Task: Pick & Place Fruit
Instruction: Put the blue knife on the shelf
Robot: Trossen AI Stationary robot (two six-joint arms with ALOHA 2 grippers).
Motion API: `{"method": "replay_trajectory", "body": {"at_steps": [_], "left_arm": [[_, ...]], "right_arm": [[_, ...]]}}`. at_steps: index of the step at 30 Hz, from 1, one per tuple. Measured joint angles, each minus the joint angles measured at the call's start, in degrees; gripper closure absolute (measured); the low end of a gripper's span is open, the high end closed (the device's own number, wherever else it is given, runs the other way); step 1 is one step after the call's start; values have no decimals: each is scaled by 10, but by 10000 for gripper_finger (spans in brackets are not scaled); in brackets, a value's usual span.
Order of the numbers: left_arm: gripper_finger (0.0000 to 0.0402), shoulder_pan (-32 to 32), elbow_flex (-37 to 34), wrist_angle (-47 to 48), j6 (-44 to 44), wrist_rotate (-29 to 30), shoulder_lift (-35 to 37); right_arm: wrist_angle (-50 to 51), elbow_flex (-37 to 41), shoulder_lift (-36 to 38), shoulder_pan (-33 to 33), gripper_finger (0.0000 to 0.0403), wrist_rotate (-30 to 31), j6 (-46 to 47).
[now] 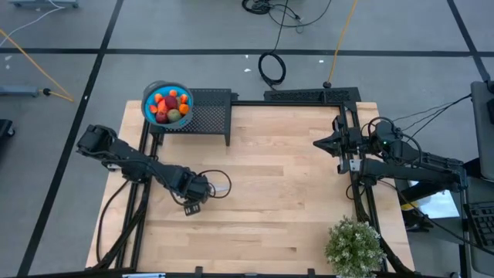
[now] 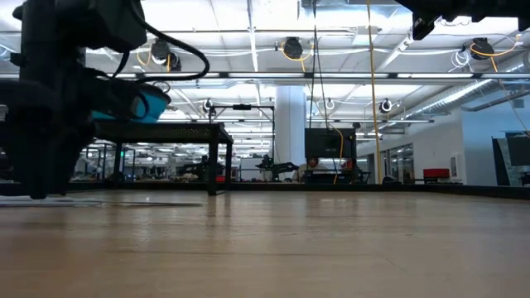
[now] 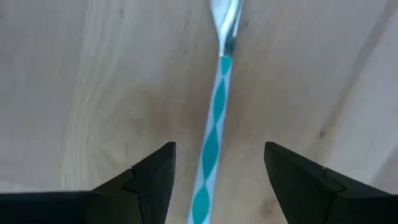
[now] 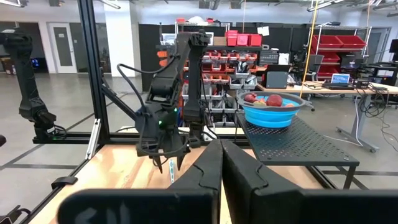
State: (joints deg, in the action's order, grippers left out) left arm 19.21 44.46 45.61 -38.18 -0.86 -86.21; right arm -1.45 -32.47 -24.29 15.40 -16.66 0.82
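Left tool point(image 3: 214, 180) open; red, orange fruit point(image 1: 170, 106) bowled

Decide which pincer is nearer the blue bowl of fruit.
Left. The left pincer hangs over the table below the bowl; the right pincer waits farther off, across the table.

1. A grey floor point(image 1: 193, 31) crossed by dark lines surrounds the wooden table point(image 1: 293, 201).
2. Black and yellow cables point(image 1: 272, 68) lie on that floor.
3. Overhead, white ceiling beams carry round lamps point(image 2: 291, 48).
4. Shelves with red bins point(image 4: 339, 46) line the far wall.
5. A desk holds a laptop point(image 4: 339, 79).
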Motion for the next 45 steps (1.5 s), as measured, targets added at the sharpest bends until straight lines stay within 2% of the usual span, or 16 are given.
{"method": "replay_trajectory", "body": {"at_steps": [7,12,19,29,45], "left_arm": [[156,-18,-22,-12,13,14,0],[156,-29,-38,-52,46,12,2],[162,-38,-40,-58,66,5,2],[260,-37,-42,-87,83,-11,1],[376,-38,-41,-100,59,-38,0]], "right_arm": [[0,0,0,0,403,0,0],[0,0,0,0,403,0,0],[0,0,0,0,403,0,0],[0,0,0,0,403,0,0],[0,0,0,0,403,0,0]]}}
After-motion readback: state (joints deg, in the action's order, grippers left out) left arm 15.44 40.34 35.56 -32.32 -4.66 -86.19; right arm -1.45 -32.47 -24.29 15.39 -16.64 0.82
